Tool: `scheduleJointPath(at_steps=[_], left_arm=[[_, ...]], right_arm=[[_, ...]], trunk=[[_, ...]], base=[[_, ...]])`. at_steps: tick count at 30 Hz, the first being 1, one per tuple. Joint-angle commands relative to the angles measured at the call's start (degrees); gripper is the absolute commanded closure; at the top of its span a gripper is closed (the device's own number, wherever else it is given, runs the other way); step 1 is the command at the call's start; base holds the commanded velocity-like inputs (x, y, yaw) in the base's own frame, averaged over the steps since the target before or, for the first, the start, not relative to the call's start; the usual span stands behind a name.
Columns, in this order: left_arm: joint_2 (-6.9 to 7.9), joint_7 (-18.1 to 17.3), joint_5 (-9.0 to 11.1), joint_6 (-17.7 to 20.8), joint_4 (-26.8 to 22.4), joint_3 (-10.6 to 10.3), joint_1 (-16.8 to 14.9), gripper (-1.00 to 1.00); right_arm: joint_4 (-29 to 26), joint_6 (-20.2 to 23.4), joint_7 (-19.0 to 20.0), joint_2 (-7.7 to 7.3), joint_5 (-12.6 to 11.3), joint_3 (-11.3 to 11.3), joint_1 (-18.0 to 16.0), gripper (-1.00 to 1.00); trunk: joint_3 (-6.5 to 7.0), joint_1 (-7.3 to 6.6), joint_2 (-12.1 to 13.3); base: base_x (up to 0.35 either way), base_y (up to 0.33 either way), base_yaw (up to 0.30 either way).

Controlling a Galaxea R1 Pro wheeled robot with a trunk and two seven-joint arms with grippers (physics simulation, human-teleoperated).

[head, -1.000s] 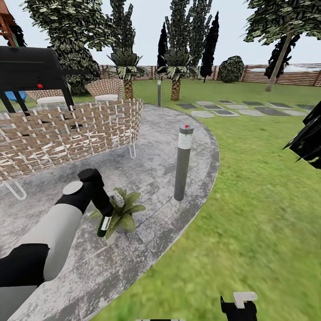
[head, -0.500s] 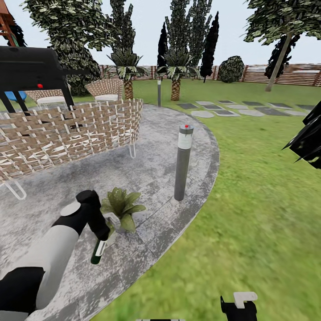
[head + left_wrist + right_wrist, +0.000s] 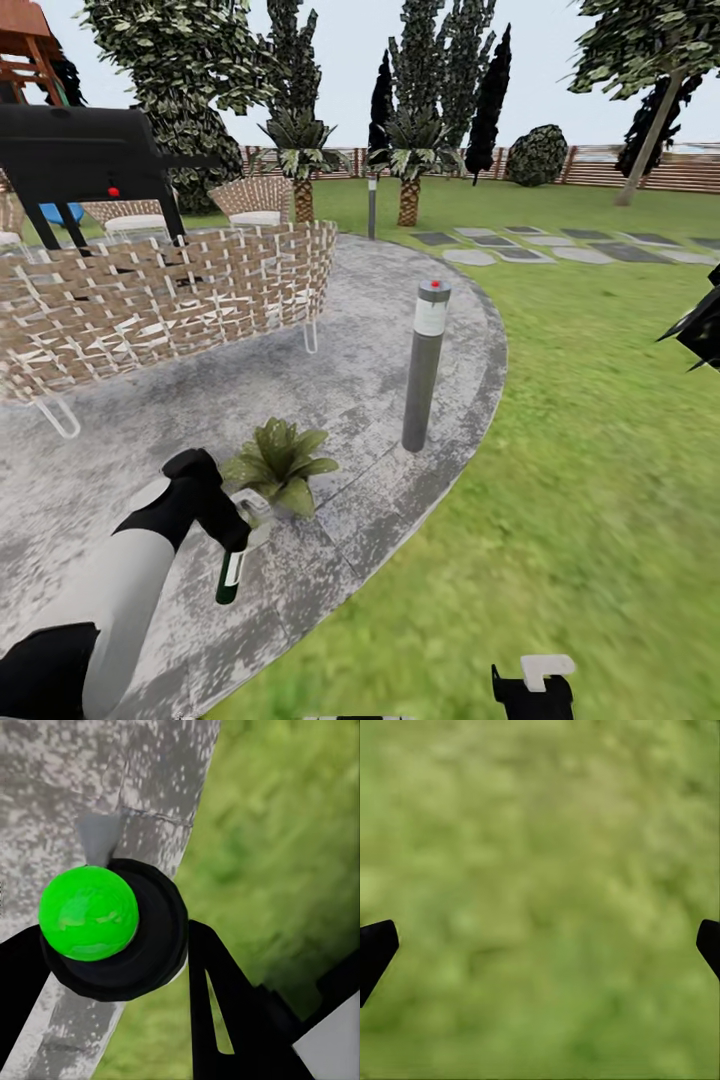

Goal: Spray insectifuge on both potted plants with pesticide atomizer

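So the pick-up is done — I have the pesticide atomizer [image 3: 240,540] in my left gripper [image 3: 236,528], and I judge the spraying of this first plant to be under way or about to begin. My left gripper's fingers are closed around the bottle; in the left wrist view its round end with the green spot [image 3: 88,913] sits clamped between them, over the patio's [image 3: 330,400] outer edge with lawn [image 3: 580,480] beyond. The sprayer hangs just beside the potted plant [image 3: 280,465], which stands near that edge, short of the grey bollard light [image 3: 425,365]. I cannot tell how much of the plant is covered, and the other plant is left to do. My right gripper [image 3: 540,945] is spread wide and empty over the grass.
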Motion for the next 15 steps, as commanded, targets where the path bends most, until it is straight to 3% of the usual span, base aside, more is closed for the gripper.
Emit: scheduleJointPath(at_steps=[1, 6, 11, 15], left_arm=[[-0.08, -0.33, -0.27, 0.59, -0.03, 0.2, 0.05, 1.0], [-0.12, -0.13, 0.27, 0.61, -0.04, 0.19, 0.23, 1.0], [-0.15, -0.11, 0.56, 0.58, -0.01, 0.16, 0.69, 1.0], [-0.22, 0.98, 0.57, 0.57, -0.09, 0.11, 1.12, 1.0]], right_arm=[[0.13, -0.23, -0.25, 0.0, 0.61, -0.33, -0.06, -1.0], [0.12, -0.23, -0.25, 0.01, 0.61, -0.33, -0.06, -1.0], [0.08, -0.23, -0.25, 0.01, 0.61, -0.33, -0.06, -1.0], [0.08, -0.23, -0.33, 0.01, 0.61, -0.33, -0.06, -1.0]], trunk=[[-0.05, -0.01, -0.02], [-0.05, -0.01, -0.02], [-0.05, -0.01, -0.02], [-0.05, -0.01, -0.02]], base=[[0.0, 0.0, 0.274], [0.042, -0.04, 0.263], [0.153, -0.215, 0.046], [-0.052, -0.264, 0.122]])
